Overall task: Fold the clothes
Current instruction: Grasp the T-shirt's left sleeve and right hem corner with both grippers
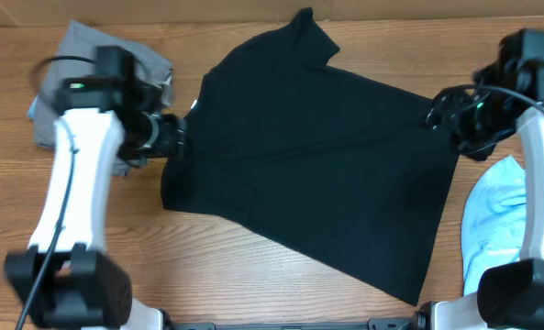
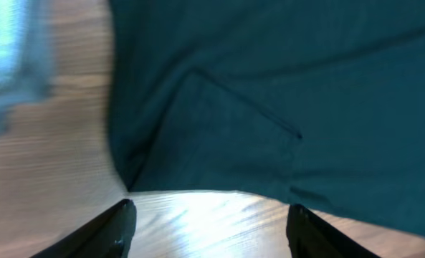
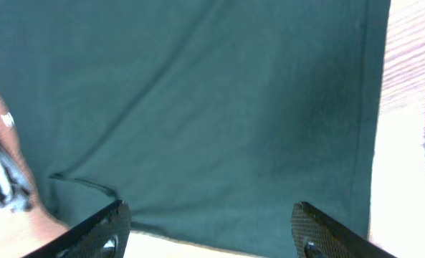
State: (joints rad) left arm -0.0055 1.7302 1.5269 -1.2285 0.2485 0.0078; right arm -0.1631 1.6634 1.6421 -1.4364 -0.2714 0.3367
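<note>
Seen from above, the black T-shirt [image 1: 317, 156] lies spread at a slant across the middle of the table [image 1: 253, 275], with one sleeve [image 1: 310, 32] pointing to the far edge. It looks light and limp, so I'd expect it to sag and drag unless it is pinched at a seam or corner and lifted from both ends together. The left gripper [image 1: 173, 137] sits at its left edge and the right gripper [image 1: 439, 115] at its right edge. The grey trousers [image 1: 79, 55] are folded flat behind the left arm and a light-blue shirt [image 1: 496, 211] lies crumpled by the right arm, both near enough to snag in a wide sweep. In the left wrist view the fingers [image 2: 122, 218] stand apart over bare wood, holding nothing, and the shirt's edge is just ahead. In the right wrist view the fingers [image 3: 108, 226] are likewise spread and empty. The stitched hem [image 3: 363, 107] down the right side offers the firmest hold, and a small white tag [image 3: 8, 120] shows at the far left.
</note>
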